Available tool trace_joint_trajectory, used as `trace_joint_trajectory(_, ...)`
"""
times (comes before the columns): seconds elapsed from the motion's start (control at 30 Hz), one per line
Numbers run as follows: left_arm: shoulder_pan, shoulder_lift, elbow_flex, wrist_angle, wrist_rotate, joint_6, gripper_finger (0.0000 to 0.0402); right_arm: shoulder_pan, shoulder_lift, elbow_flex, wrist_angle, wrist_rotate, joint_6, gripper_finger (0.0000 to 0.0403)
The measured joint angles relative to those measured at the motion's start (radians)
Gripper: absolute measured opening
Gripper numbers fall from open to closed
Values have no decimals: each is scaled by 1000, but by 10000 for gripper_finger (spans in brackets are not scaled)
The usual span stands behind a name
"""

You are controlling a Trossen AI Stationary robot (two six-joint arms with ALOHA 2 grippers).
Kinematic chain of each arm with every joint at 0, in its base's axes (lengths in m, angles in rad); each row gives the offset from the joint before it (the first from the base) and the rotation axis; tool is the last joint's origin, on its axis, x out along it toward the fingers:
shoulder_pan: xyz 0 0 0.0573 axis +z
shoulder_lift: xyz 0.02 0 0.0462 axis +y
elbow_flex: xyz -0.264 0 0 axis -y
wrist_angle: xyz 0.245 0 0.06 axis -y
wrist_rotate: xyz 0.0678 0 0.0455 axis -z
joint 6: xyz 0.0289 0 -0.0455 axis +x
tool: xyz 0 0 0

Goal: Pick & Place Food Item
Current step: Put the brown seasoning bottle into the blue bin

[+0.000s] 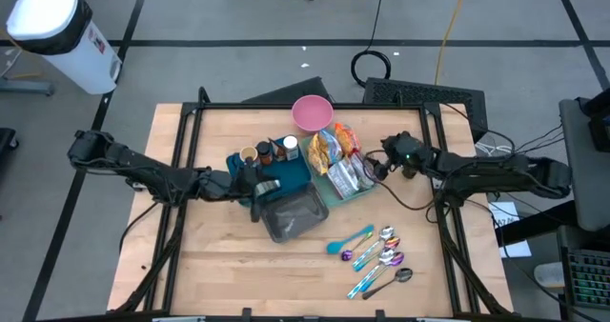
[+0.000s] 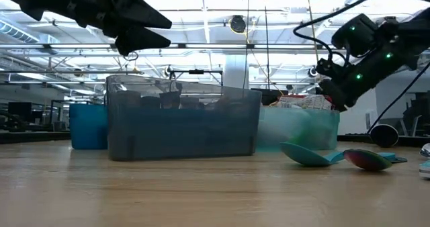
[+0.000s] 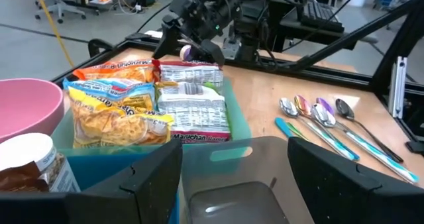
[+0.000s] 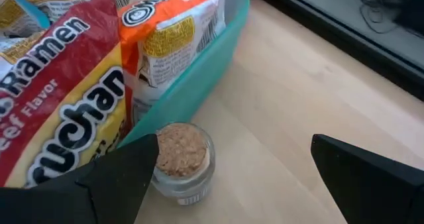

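Observation:
A teal bin (image 1: 335, 174) in the middle of the table holds several ramen and snack packets (image 3: 192, 101), standing on edge. A small glass jar with a cork lid (image 4: 180, 159) stands on the table a little way right of the bin. My right gripper (image 4: 232, 177) is open low over the table at the bin's right side (image 1: 375, 167). The jar is below its fingers and to their right, and no touch shows. My left gripper (image 3: 232, 174) is open and empty, above a grey bin (image 1: 291, 214) left of the teal bin.
A pink bowl (image 1: 312, 112) stands behind the bins. A blue bin with jars (image 1: 272, 160) is beside the teal one. Several spoons (image 1: 376, 255) lie at the front right. The bare wood at the table's front left (image 1: 219, 265) is free.

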Motion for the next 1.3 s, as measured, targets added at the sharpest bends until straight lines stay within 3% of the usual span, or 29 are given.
trace_joint_trajectory(0.27,11,0,0,0,0,1,268,-71,80,-1,100,-89,-97,393)
trace_joint_trajectory(0.57,11,0,0,-10,0,2,266,-109,75,5,21,96,40,393)
trace_joint_trajectory(0.9,11,0,0,-14,0,2,260,-110,-25,1,-14,171,141,393)
trace_joint_trajectory(1.1,12,0,0,-14,0,19,256,-83,-108,1,-46,56,61,393)
trace_joint_trajectory(1.3,11,0,0,-14,1,38,259,-57,-125,1,-160,49,57,393)
